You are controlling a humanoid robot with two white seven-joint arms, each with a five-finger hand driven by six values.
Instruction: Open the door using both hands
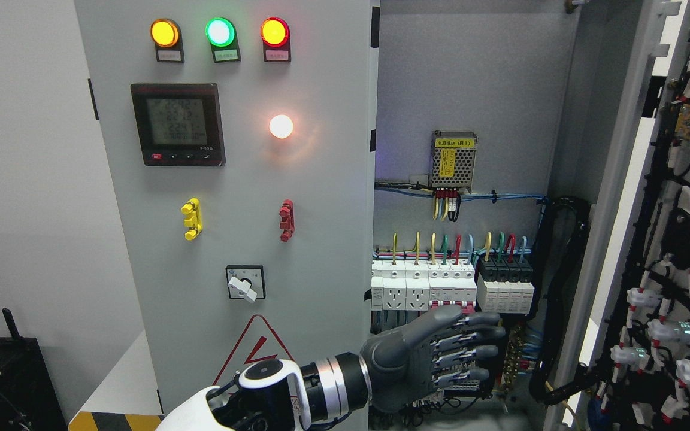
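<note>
The grey cabinet has two doors. Its left door (231, 179) is closed and carries four lamps, a meter and a rotary switch. The right door (650, 209) stands swung wide open at the picture's right, its inner side covered in wiring. My left hand (471, 350) comes in from the bottom left of the middle and hangs in front of the open compartment, just below the row of breakers (453, 290). Its fingers are stretched out toward the right, holding nothing and not touching either door. The right arm is out of view.
Inside the cabinet are a power supply (453, 158), coloured wires and a thick black cable bundle (560, 287). Yellow (191, 218) and red (286, 219) handles stick out of the closed door. A black unit (15, 377) stands at the lower left by the white wall.
</note>
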